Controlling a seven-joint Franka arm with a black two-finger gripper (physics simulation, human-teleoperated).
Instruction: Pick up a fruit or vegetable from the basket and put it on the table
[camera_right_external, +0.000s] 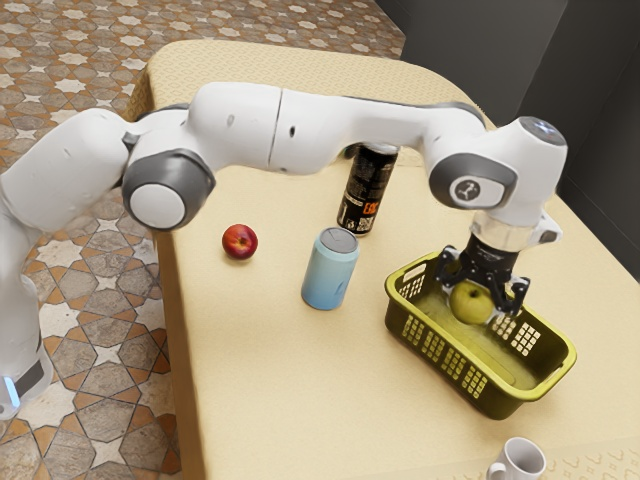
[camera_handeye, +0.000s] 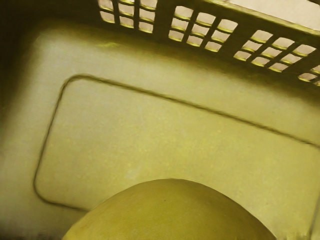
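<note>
Inside the green basket (camera_right_external: 440, 345), toward its far side in the exterior view, my gripper (camera_right_external: 474, 298) points down. It is shut on a yellow-green apple (camera_right_external: 469, 303), with one finger on either side of the fruit. Whether the apple touches the basket floor I cannot tell. In the wrist view, the top of the apple (camera_handeye: 170, 212) bulges up large at the lower edge, over the basket's floor (camera_handeye: 175, 140). The cream-coloured table (camera_right_external: 260, 370) carries the basket.
A blue can (camera_right_external: 330, 270) stands beside the basket, with a black can (camera_right_external: 368, 190) behind it. A red apple (camera_right_external: 239, 242) lies near the table's edge at the exterior view's left. A white mug (camera_right_external: 519, 462) is at the near edge. The basket's perforated walls surround my fingers.
</note>
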